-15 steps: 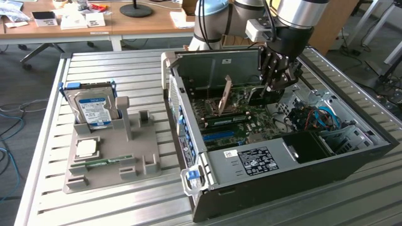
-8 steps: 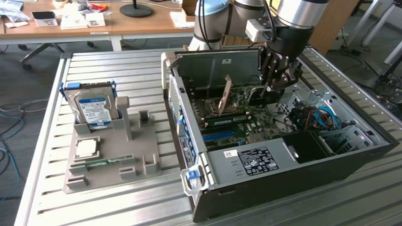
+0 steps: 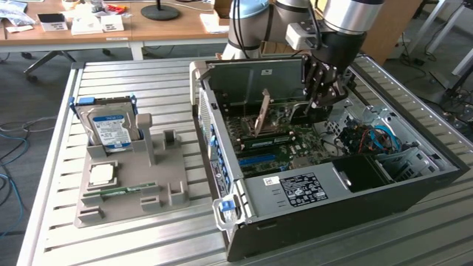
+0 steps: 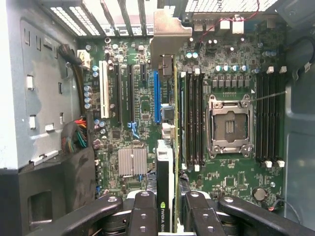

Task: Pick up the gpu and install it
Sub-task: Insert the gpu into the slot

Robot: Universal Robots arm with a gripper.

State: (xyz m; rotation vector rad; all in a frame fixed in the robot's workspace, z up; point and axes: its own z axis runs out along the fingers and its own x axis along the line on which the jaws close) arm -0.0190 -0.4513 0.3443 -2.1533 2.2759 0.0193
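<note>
Pickup done: gripper (image 4: 166, 209) clamped on gpu (image 4: 166, 162) inside the case (image 4: 29, 98). Blue slot (image 4: 156, 96) lies just ahead of it; seating apparently not yet done.

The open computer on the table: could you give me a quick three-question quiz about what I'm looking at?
1. True or false: the tool grips the gpu.
2. Where is the hard drive? A) on the floor B) standing in the grey holder C) in the tool
3. In the exterior view, on which side of the computer case is the grey holder?
Key: 1 true; 2 B; 3 left.
</note>
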